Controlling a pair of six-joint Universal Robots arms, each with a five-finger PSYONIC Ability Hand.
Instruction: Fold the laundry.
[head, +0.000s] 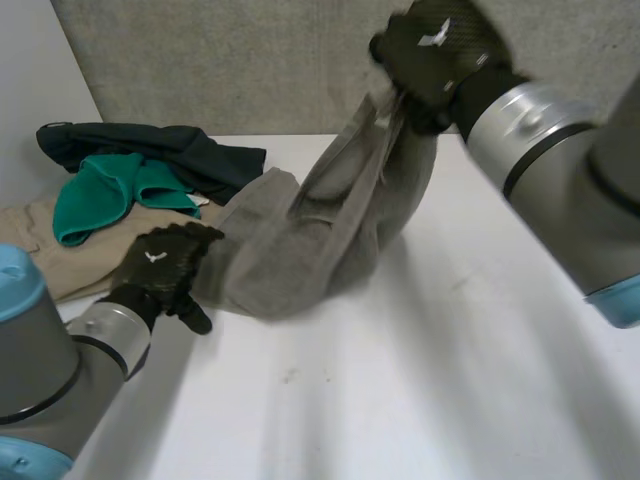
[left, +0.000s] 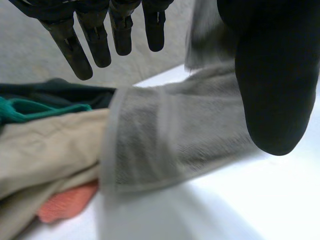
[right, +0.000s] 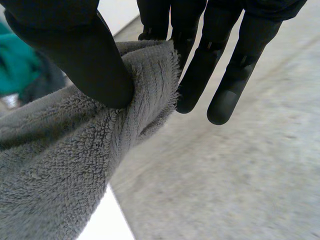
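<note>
Towel (head: 330, 225), grey, is hanging in a bunched drape across the middle of the frame. Its upper edge is rising toward the upper right and its lower end is lying on the table (head: 420, 390). No fold is showing in it yet, so I am judging the work barely begun. Heaped at the upper left and waiting unfolded are a dark cloth (head: 190, 150), a green cloth (head: 100, 195) and a tan cloth (head: 40, 235). My right hand (head: 430, 55) is pinching the towel's edge between thumb and fingers, raised high above the table. My left hand (head: 165, 265) is sitting at the towel's hemmed lower end, left of centre, fingers straight and spread, gripping nothing.
</note>
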